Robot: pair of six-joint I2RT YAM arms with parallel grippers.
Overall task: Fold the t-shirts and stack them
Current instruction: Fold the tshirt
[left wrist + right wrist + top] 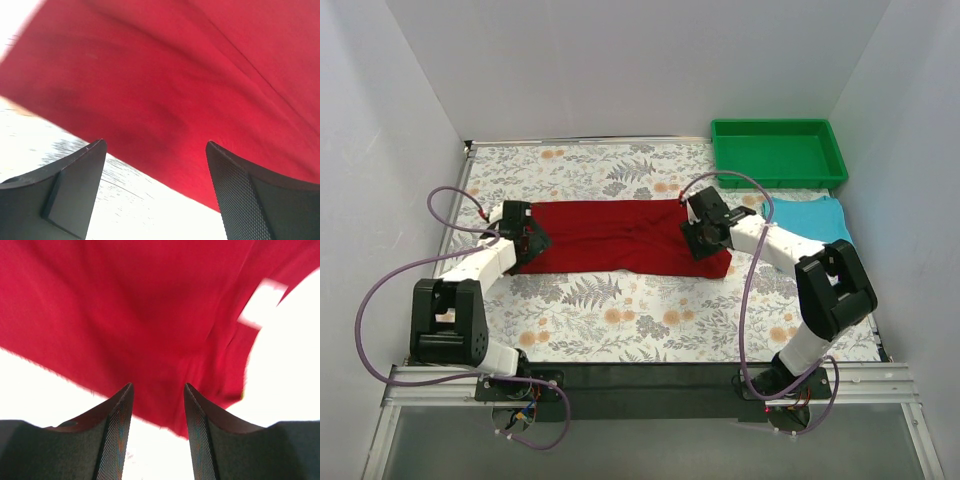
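Red shirt (610,235) lies spread across mid-table; blue shirt (815,213) sits folded at right. My left gripper (156,144) and right gripper (159,386) gape unclosed at its opposite ends, likely poised to pinch the edge for a fold.

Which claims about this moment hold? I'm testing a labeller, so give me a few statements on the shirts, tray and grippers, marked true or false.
1. The dark red shirt lies spread out on the tablecloth. True.
2. The blue shirt sits in the green tray. False: it lies on the tablecloth, just outside the tray.
3. The left gripper has its jaws wide apart. True.
4. The right gripper is at the red shirt's left end. False: it is at the right end.
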